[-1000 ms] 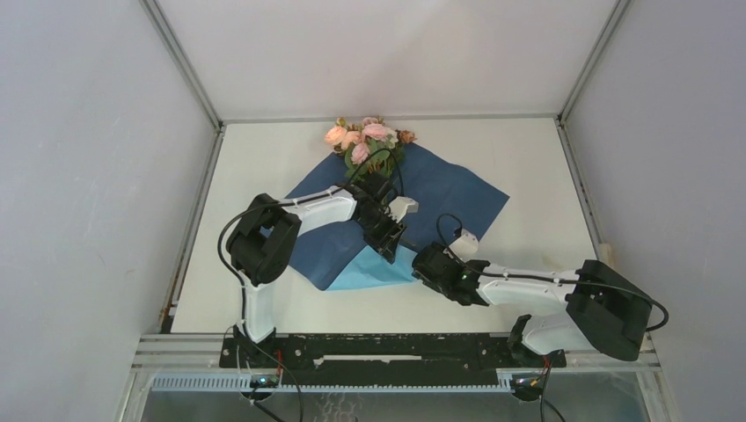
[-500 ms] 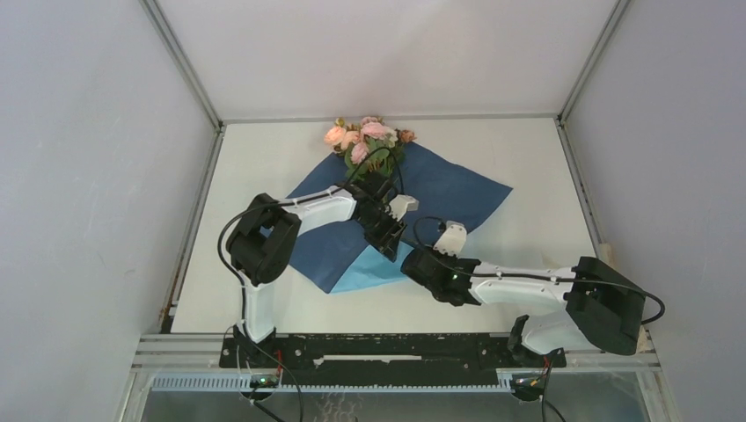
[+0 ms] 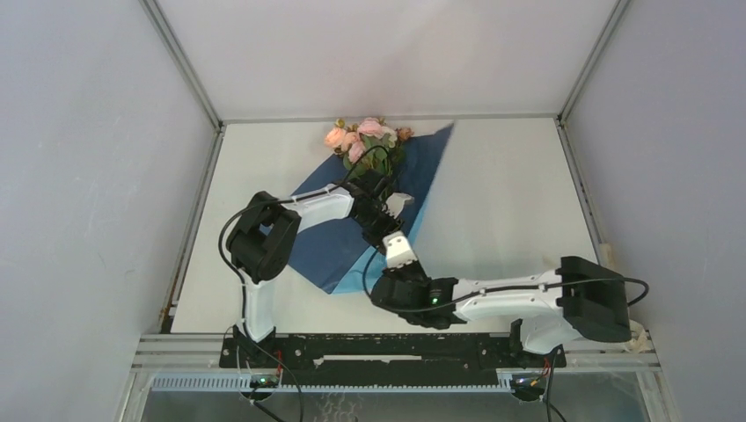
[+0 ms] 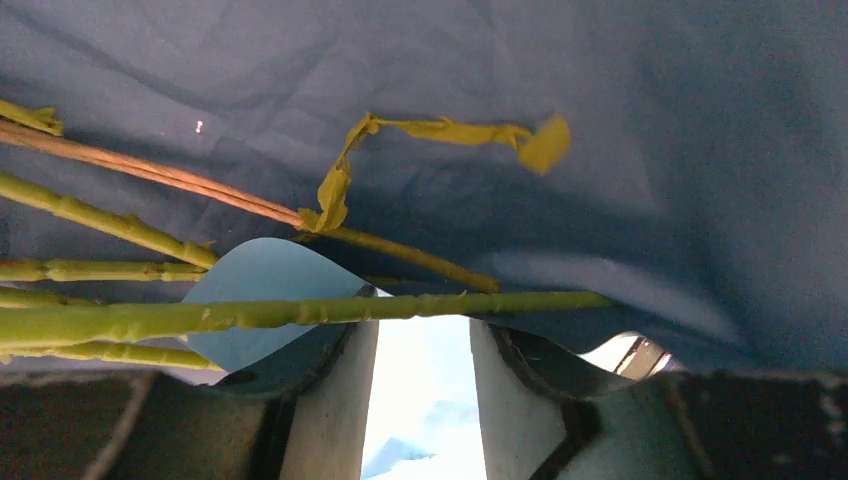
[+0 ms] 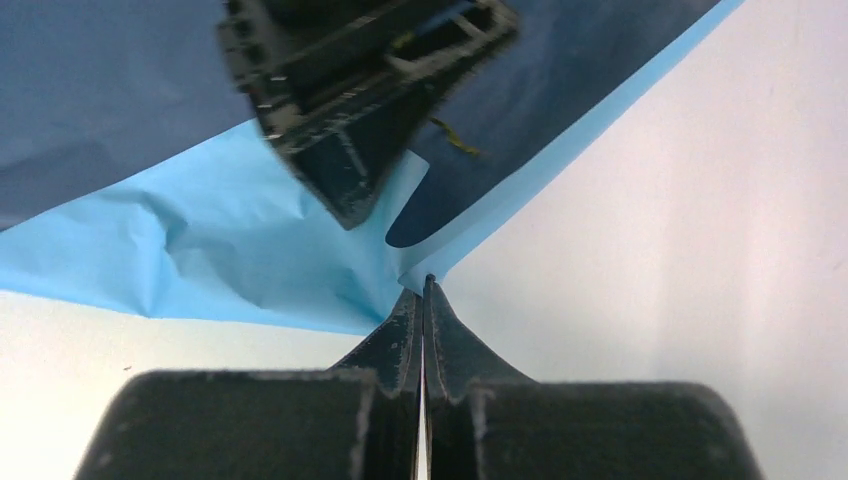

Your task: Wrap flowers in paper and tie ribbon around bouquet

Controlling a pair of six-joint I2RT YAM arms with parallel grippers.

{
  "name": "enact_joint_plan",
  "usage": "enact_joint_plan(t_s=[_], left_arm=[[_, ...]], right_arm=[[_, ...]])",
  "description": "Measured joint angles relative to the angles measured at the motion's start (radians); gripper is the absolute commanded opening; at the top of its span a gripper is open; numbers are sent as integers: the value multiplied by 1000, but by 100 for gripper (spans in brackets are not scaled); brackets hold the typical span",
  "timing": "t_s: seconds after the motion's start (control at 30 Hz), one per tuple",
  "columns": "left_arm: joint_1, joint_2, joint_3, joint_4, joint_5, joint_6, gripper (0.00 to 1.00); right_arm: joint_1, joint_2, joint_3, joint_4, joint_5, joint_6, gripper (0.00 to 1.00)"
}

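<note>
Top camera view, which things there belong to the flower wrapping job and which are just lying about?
Part of the job: flowers; paper under them; right gripper, pinching a corner of the paper; left gripper, at the stems. A bit of pale ribbon is in view by the right arm's base.
Just there: white table; grey walls.

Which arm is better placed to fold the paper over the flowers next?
Right, probably. The right claw is shut on the edge of the paper, with that side raised. The left claw stands open at the stems of the flowers.
</note>
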Motion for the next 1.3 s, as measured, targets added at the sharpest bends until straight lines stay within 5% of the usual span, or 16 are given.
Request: enact_joint_plan(t_s=[0.4,0.8,1.07,1.3], left_arm=[[69,-1,-2,-3,55,-31,53],[360,-177,0,-44,181,-51,68],[564,-385,-180,195,324,-363,77],[568,-440,-424,493,343,-673,86]], right_arm=[[74,296,94,178,-15,-369,0],[101,461,164,191,-93,-473,0],[102,489,182,182,-107,-476,0],[102,492,183,182,-109,-481,0]])
